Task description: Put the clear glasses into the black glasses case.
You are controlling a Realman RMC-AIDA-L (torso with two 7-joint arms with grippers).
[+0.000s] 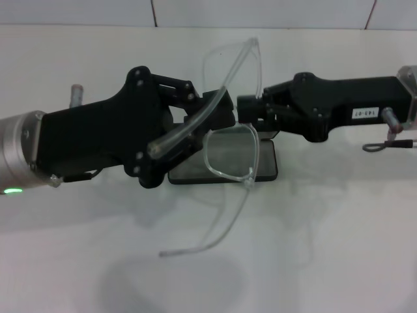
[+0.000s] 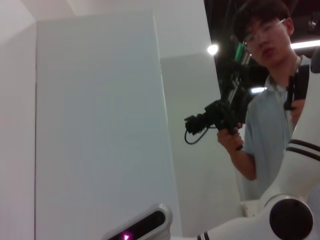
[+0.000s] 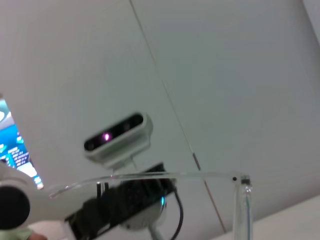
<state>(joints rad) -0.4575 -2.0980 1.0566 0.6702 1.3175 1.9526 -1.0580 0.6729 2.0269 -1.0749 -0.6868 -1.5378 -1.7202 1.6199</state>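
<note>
Head view: your left pincer (image 1: 218,111) is clamped on the clear glasses (image 1: 229,153), held above the black glasses case (image 1: 267,171) on the counter (image 1: 339,235). Your right pincer (image 1: 251,107) grips the frame too. Transfer step. Next, fold the temples and lower squarely.

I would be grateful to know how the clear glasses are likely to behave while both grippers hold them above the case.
The clear glasses look light. Their long thin temple arms probably flex and could snag the black glasses case. The smooth plastic may slip between the left gripper and right gripper.
</note>
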